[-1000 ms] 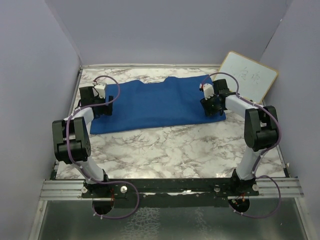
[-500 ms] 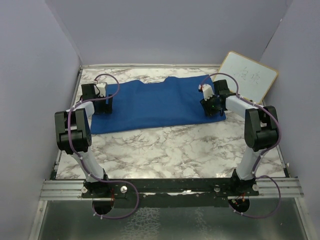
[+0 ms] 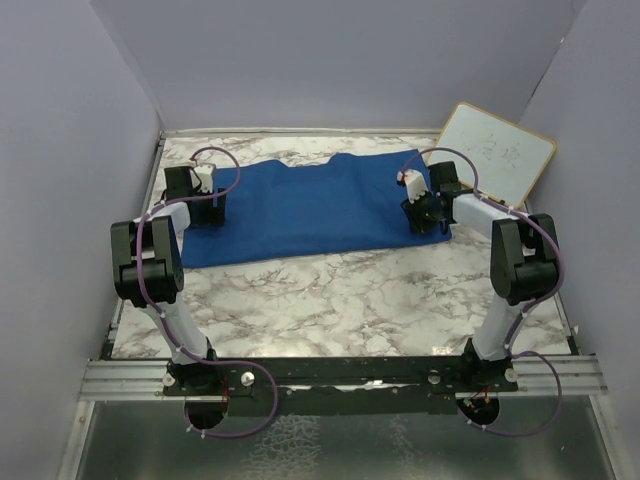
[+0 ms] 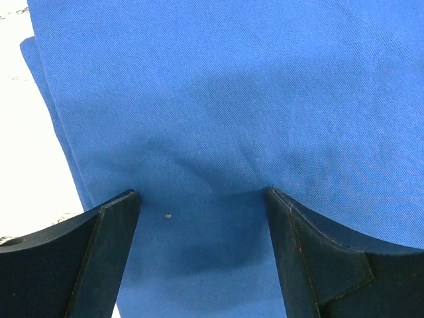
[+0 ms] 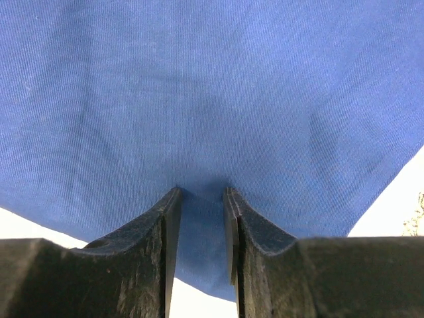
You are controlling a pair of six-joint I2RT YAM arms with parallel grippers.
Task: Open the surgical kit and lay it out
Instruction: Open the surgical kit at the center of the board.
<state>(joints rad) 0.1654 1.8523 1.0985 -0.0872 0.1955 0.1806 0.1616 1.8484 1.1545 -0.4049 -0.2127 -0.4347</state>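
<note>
I'm holding my L end effector wide over the blue cloth wrap, which is lying on the far surface. My R end effector is sitting narrow w/ cloth between; can't tell if it's gripping. A thin pinch could be slipping off.

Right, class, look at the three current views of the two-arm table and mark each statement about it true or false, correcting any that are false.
1. The blue cloth lies on the marble table. True.
2. The whiteboard lies flat on the middle of the cloth. False: it leans at the far right corner, off the cloth.
3. The right gripper has its jaws closer together than the left gripper. True.
4. Both grippers are at the same end of the cloth. False: the left one is at the cloth's left end, the right one at its right edge.
5. The left gripper's jaws are shut tight. False: they stand wide apart over the cloth.
</note>
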